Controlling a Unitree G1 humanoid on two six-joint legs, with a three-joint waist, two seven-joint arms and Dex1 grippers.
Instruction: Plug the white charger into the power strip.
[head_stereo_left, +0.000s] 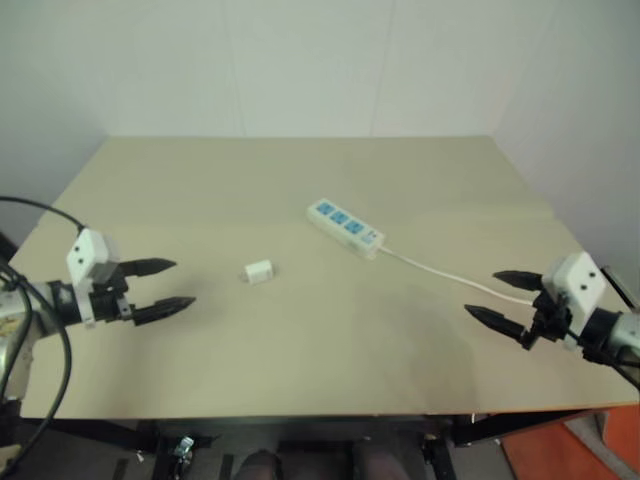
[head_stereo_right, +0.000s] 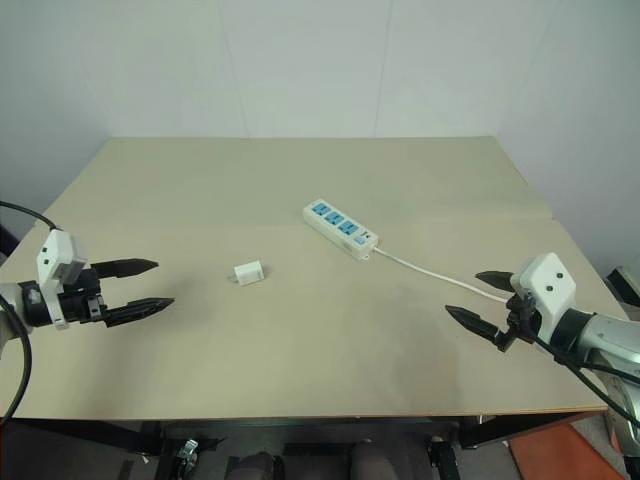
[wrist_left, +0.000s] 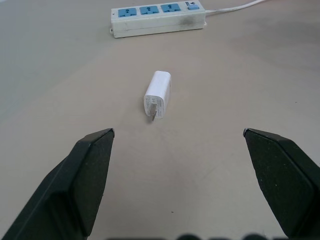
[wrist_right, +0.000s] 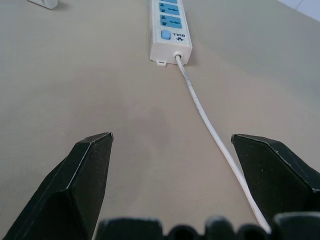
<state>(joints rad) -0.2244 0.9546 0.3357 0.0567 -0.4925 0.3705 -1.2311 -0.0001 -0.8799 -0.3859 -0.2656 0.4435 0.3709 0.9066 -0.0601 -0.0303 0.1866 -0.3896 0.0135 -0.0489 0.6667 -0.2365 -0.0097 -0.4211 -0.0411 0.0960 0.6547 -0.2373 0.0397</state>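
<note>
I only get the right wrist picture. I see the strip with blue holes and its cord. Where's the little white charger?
Observer: The white charger lies on its side on the table, apart from the power strip, toward the robot's left.
Operator: Is any end effector holding it?
Observer: No. The left end effector hovers open beside it, not touching.
Operator: Which way do its metal prongs point?
Observer: In the left wrist view the prongs face the left end effector, away from the power strip.
Operator: How many blue holes are free?
Observer: All three sockets are empty.
</note>
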